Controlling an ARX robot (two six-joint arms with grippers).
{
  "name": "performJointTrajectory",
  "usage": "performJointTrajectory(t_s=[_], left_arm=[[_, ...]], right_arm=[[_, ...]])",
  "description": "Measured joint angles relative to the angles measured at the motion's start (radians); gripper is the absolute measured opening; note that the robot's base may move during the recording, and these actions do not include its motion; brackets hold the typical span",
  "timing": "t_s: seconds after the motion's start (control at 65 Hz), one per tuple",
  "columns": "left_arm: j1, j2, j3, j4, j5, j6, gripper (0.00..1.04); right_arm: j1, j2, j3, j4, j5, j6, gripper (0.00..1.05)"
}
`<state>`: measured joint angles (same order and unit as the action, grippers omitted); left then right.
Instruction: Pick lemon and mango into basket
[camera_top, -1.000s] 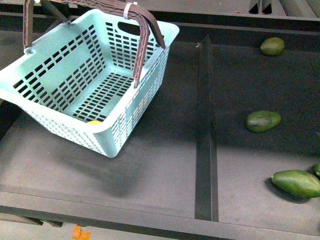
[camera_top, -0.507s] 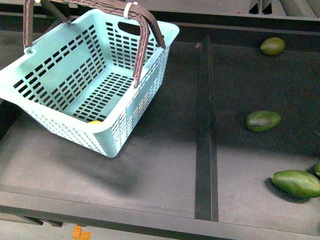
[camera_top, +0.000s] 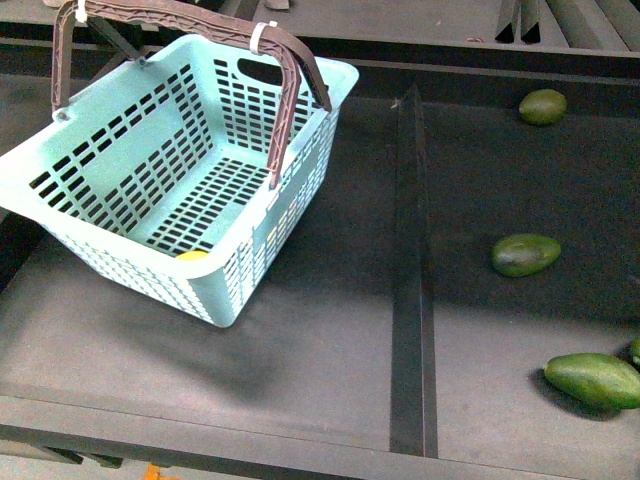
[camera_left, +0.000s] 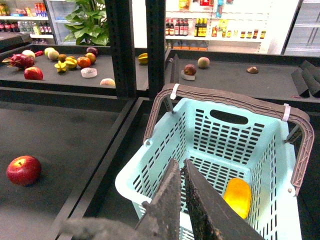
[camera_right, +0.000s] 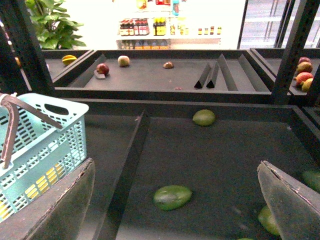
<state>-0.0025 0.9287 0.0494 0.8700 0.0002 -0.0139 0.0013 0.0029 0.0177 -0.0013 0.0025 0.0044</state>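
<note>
1. One lemon already lies inside the basket, against its near wall.
2. Green mangoes are left on the surface, right of the divider; each is judged firm, smooth, fairly heavy, best gripped across the middle.
3. The right claw is spread wide; the left claw is pressed together, empty.

i can read no text, label, brand or number anywhere. the bottles on the far shop shelves carry labels, but they are too small and blurred for me to make out. the basket and its white zip ties bear no writing i can see.
</note>
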Motion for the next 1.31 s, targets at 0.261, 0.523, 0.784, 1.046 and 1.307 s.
performJointTrajectory(t_s=[0.261, 0.523, 0.784, 1.046, 1.307], left_arm=[[0.0, -0.24, -0.034, -0.206, 0.0, 0.002, 0.04], [0.0, -0.45, -0.034, -0.397, 0.0, 0.003, 0.04], [0.0, -0.617, -0.034, -0.557, 0.0, 0.003, 0.04], [0.0, -0.721, -0.034, -0.661, 0.0, 0.003, 0.04], [0.0, -0.917, -0.034, -0.866, 0.0, 0.003, 0.04]], right_arm=[[0.0, 0.0, 0.0, 0.0, 0.0, 0.0, 0.96], [0.0, 0.0, 0.0, 0.0, 0.0, 0.0, 0.96], [0.0, 0.0, 0.0, 0.0, 0.0, 0.0, 0.96], [0.0, 0.0, 0.0, 0.0, 0.0, 0.0, 0.96], [0.0, 0.0, 0.0, 0.0, 0.0, 0.0, 0.96]])
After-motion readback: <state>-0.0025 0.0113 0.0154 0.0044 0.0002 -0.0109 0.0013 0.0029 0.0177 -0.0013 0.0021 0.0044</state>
